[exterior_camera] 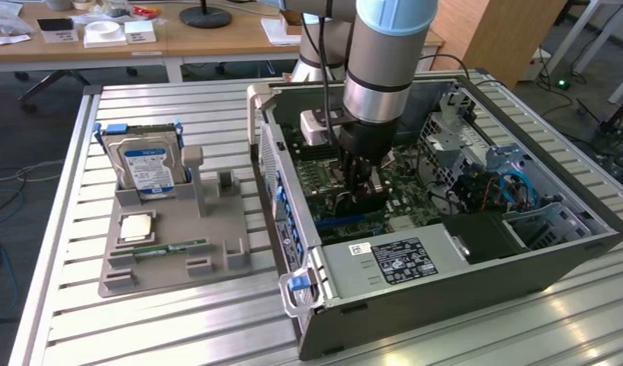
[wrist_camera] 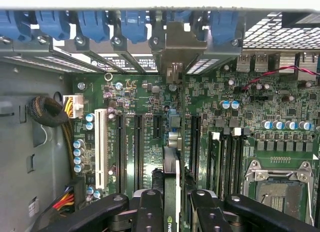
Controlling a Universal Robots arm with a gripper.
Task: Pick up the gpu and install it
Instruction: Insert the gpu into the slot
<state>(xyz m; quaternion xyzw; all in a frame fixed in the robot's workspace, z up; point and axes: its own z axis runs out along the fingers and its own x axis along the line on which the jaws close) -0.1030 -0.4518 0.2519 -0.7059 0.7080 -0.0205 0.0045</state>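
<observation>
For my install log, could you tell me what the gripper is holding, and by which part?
The gripper holds the graphics card, clamped across its upper edge, inside the computer case.

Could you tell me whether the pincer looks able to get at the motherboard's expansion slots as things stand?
Probably yes: the pincer, shut on the gpu, sits inside the open case above the motherboard, and no cable crosses the expansion slots beside it.
</observation>
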